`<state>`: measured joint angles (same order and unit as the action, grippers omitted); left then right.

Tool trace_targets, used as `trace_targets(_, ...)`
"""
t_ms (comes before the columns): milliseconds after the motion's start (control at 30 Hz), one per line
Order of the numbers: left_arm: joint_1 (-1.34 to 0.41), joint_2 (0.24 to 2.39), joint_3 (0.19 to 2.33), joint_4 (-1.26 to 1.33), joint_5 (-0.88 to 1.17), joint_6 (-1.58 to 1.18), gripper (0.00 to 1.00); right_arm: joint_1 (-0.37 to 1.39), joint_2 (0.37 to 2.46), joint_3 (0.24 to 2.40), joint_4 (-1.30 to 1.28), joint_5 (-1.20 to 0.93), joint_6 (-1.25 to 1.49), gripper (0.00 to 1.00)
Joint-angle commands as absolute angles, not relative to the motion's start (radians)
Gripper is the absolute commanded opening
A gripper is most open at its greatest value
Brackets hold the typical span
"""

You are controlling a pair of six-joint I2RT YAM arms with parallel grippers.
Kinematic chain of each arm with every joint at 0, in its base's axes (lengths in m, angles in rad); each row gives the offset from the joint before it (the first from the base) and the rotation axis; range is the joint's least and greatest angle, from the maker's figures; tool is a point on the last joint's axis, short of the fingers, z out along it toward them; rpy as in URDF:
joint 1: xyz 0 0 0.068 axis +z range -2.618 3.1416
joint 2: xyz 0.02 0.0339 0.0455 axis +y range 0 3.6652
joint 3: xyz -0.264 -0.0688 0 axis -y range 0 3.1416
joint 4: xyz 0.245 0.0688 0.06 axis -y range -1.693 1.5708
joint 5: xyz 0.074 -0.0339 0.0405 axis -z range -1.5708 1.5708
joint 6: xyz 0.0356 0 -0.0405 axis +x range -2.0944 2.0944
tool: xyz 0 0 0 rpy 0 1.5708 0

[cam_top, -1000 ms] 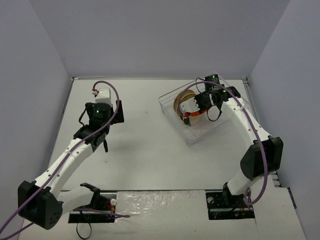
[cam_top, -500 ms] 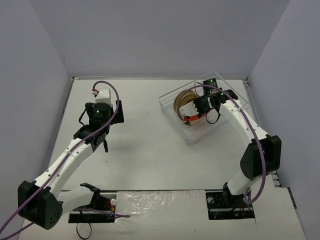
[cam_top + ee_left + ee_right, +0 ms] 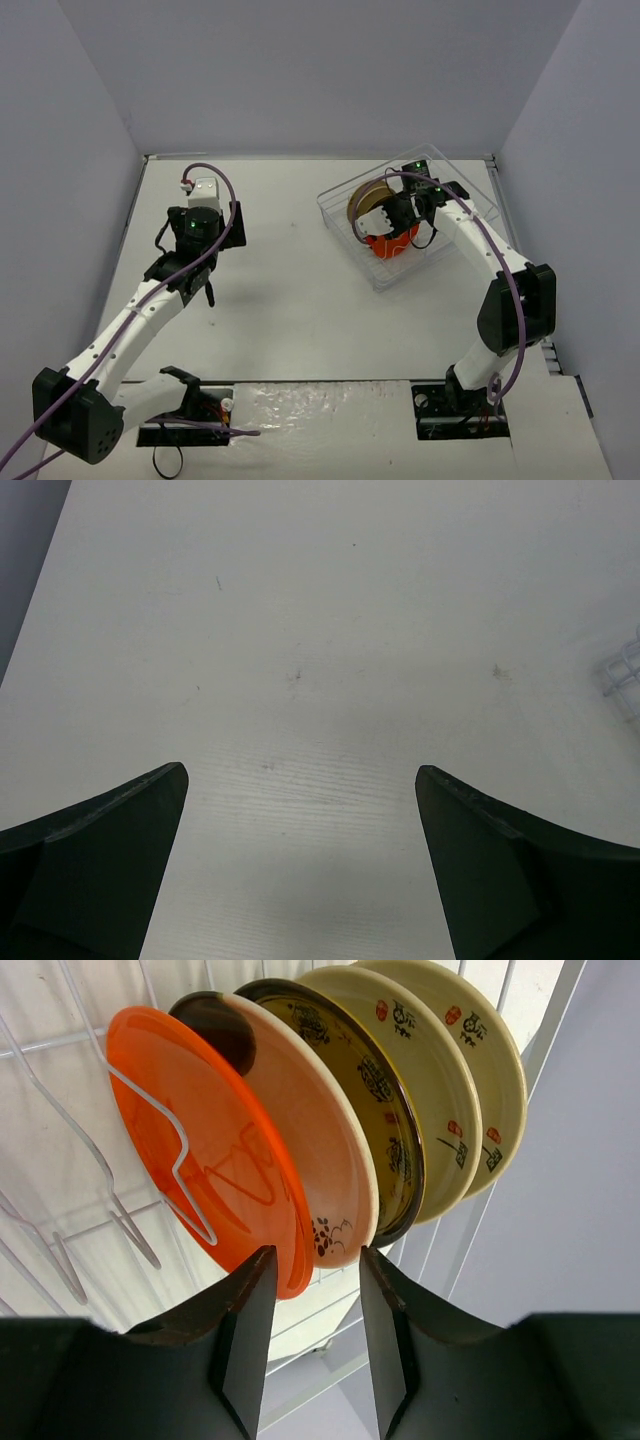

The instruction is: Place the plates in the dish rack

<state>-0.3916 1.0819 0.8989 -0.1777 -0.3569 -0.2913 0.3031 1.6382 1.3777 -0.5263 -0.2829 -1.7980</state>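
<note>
The clear dish rack (image 3: 445, 245) sits at the back right. Several plates stand on edge in it, side by side. In the right wrist view they are the bright orange plate (image 3: 190, 1130), a peach-tinted plate (image 3: 320, 1160), the dark brown plate with yellow centre (image 3: 372, 1100) and two cream plates (image 3: 445, 1090). My right gripper (image 3: 315, 1252) is open, its jaws straddling the lower rims of the orange and peach plates. From above it (image 3: 400, 213) is over the rack, with the orange plate (image 3: 385, 245) below it. My left gripper (image 3: 300, 770) is open and empty over bare table.
Thin wire dividers (image 3: 150, 1175) stand in front of the orange plate, with empty slots to its left. A corner of the rack (image 3: 625, 675) shows at the right edge of the left wrist view. The left arm (image 3: 195, 235) hangs over the left half of the white table.
My right gripper has moved a little left and down, and the orange plate has gone from held at a tilt to standing in the rack next to the others. The left arm barely moved.
</note>
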Motion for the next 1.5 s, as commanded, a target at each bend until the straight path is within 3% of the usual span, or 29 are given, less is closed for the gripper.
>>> trace_targets(0,-0.388,1.052,0.914,-0.146,-0.378,-0.287,0.97,0.313,1.608,1.401,-0.534,-0.336,-1.79,0.39)
trace_targets(100,-0.388,1.05,0.916,-0.144,-0.377,-0.283,0.97,0.311,1.573,1.43,-0.523,-0.366,-1.732,0.48)
trace_targets(233,-0.388,1.048,0.922,-0.119,-0.357,-0.271,0.97,0.298,1.492,1.462,-0.474,-0.395,-1.633,0.42)
trace_targets(300,-0.387,1.051,0.925,-0.093,-0.326,-0.264,0.97,0.272,1.453,1.456,-0.427,-0.418,-1.56,0.45)
trace_targets(467,-0.382,1.089,0.939,-0.019,-0.288,-0.258,0.97,0.154,1.388,1.408,-0.202,-0.508,-1.353,0.72)
trace_targets(600,-0.332,1.145,0.956,0.038,-0.21,-0.29,0.97,0.081,1.378,1.344,0.036,-0.535,-1.086,1.0)
trace_targets(800,-0.174,1.245,0.968,0.072,-0.033,-0.381,0.97,0.043,1.397,1.295,0.316,-0.25,-0.623,1.0)
trace_targets(900,-0.132,1.272,0.949,0.093,-0.02,-0.408,0.97,0.041,1.399,1.29,0.354,0.11,-0.333,1.0)
trace_targets(1033,-0.097,1.282,0.943,0.089,-0.03,-0.425,0.97,0.029,1.387,1.315,0.14,0.532,0.176,1.0)
trace_targets(1267,-0.084,1.236,0.91,0.066,-0.098,-0.436,0.97,0.028,1.192,0.982,0.185,0.592,0.517,1.0)
trace_targets(1467,-0.085,1.215,0.886,0.071,-0.109,-0.448,0.97,0.028,1.087,0.842,0.229,0.573,0.595,1.0)
